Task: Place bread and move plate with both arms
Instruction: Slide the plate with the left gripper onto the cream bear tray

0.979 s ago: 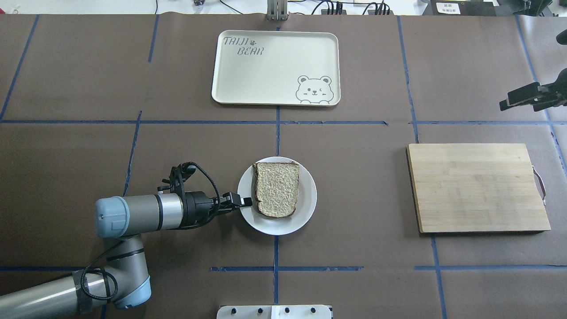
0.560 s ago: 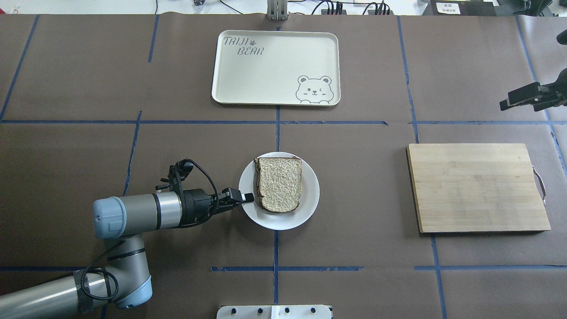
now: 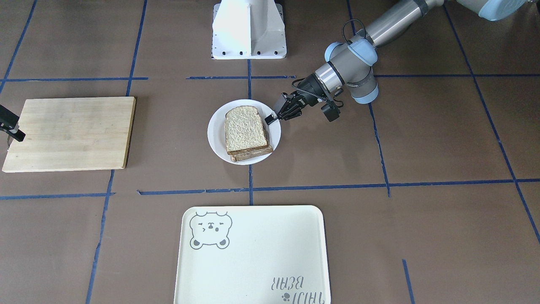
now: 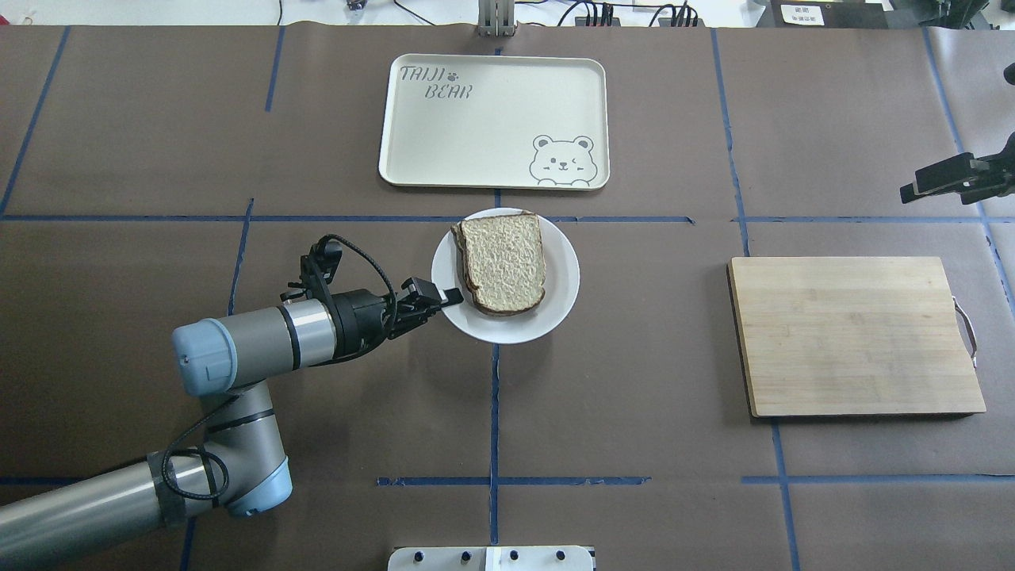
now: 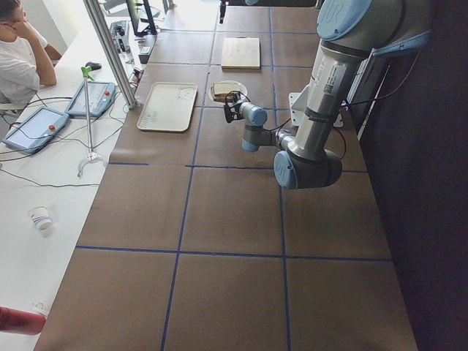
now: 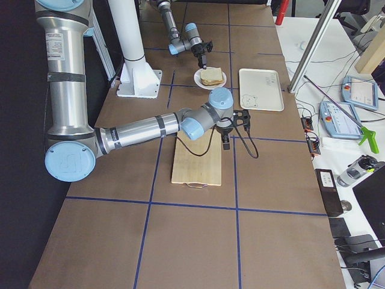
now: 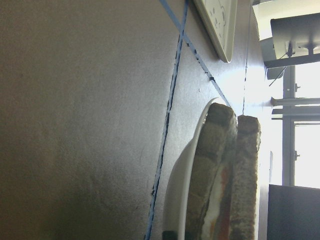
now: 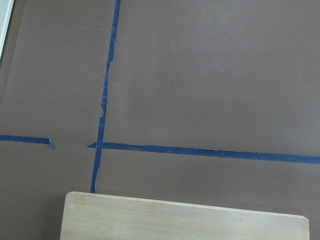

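The white plate (image 4: 555,305) lies at the table's middle, just short of the tray. The bread (image 4: 505,263), a pale rough slice with dark crust, rests flat on top of another slice on the plate (image 3: 215,135). My left gripper (image 4: 448,298) is shut on the plate's rim on my left side; it also shows in the front view (image 3: 270,118). In the left wrist view the rim (image 7: 175,200) and the stacked bread (image 7: 247,175) appear edge-on. My right gripper (image 4: 920,184) hovers open and holding nothing at the far right, beyond the wooden board.
A cream tray (image 4: 492,119) with a bear drawing lies just beyond the plate. A wooden cutting board (image 4: 856,333) lies on the right. The white robot base (image 3: 249,29) stands at the near edge. A person (image 5: 18,58) sits at a side desk.
My left gripper has carried the plate with the bread away from me, towards the tray. The right gripper has shifted slightly to the right.
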Controlling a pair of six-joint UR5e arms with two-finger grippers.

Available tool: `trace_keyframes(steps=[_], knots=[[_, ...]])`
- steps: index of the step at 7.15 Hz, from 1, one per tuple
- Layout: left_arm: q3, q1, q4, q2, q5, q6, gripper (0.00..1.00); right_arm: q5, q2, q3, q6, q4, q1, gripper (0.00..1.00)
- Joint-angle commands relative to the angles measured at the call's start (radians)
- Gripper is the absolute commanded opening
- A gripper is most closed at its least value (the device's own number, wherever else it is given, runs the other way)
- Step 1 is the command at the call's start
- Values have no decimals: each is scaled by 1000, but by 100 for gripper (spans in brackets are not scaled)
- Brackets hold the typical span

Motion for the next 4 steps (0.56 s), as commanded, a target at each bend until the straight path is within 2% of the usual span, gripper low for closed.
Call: trace_keyframes(steps=[1, 2, 4], knots=[[23, -95, 161, -91, 3, -90, 0, 0, -18, 11, 0, 1, 0, 100], [105, -132, 209, -154, 3, -177, 0, 0, -23, 11, 0, 1, 2, 100], [387, -186, 211, -341, 3, -288, 0, -6, -55, 30, 0, 6, 2, 100]])
